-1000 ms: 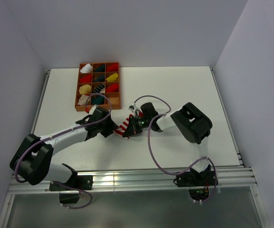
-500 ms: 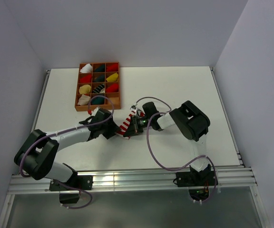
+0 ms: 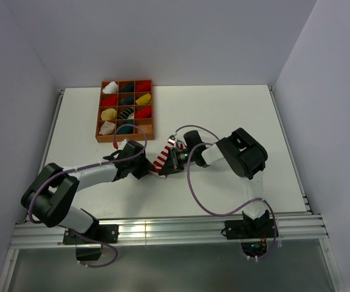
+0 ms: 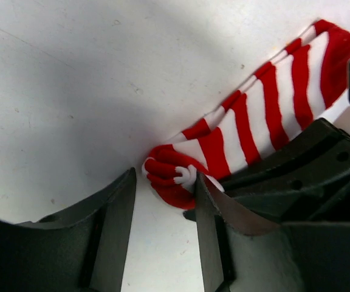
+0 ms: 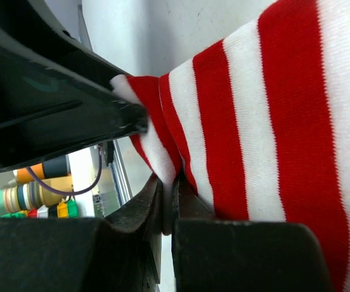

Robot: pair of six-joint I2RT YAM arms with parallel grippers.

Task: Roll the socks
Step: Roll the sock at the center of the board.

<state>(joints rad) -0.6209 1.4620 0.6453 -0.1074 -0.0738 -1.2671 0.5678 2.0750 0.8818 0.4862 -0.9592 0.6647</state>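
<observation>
The sock (image 3: 159, 160) stretches from its curled end, just ahead of the half-open, empty left gripper (image 4: 164, 182), to the right gripper (image 5: 166, 182), pinched shut on it.

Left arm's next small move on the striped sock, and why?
Probably nudge the left gripper forward and close on the curled end of the striped sock: its jaws stand open with that end just at the fingertips, and the right gripper pinches the sock.

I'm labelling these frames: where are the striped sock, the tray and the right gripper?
Striped sock (image 4: 254, 115): left wrist view, on its middle stripes.
Tray (image 3: 126, 81): top view, on its far rim.
Right gripper (image 5: 168, 185): right wrist view, between its shut fingertips.
</observation>
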